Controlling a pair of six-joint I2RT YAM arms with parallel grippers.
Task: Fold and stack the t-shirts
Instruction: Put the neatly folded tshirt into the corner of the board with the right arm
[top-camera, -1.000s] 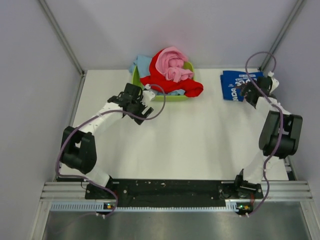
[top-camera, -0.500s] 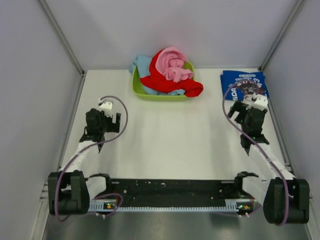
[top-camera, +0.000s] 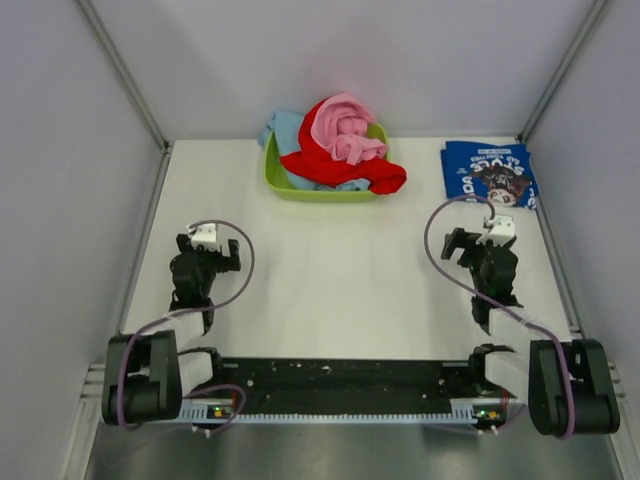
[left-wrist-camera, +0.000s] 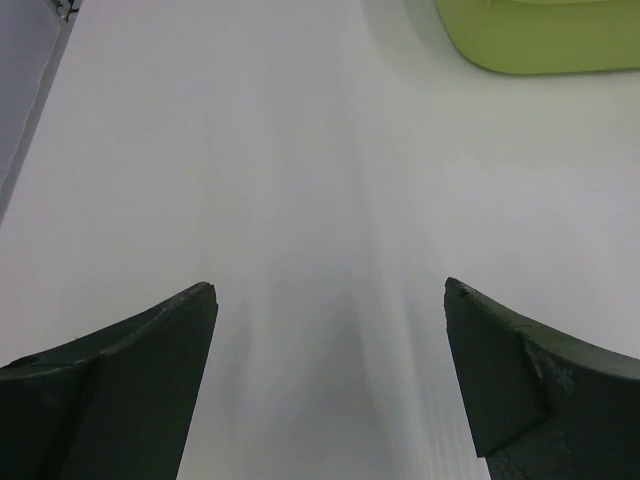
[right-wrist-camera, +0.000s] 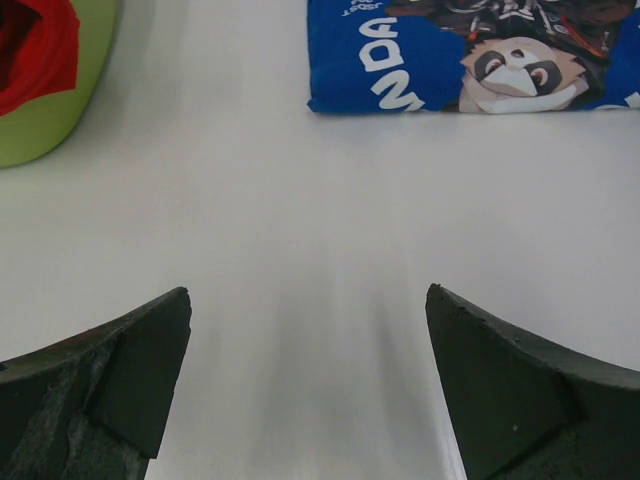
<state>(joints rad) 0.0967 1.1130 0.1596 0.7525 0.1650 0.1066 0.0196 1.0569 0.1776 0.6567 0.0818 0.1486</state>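
Dark wedge-shaped left fingers (left-wrist-camera: 130, 370) stand spread wide, grasping nothing, above the bare white table (top-camera: 340, 270); the right fingers (right-wrist-camera: 520, 390) do likewise. Right of the lime green plastic tub (top-camera: 275, 180) lies the folded royal blue printed t-shirt (top-camera: 488, 172). A crumpled red t-shirt (top-camera: 340, 165), pink t-shirt (top-camera: 340, 130) and light blue t-shirt (top-camera: 283, 128) are heaped in the tub. Both arms are folded low, nearer than the tub.

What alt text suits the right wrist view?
A folded royal blue t-shirt with a cartoon print lies on a white table beyond the open right claw. At top left, a lime green tub holds red cloth.
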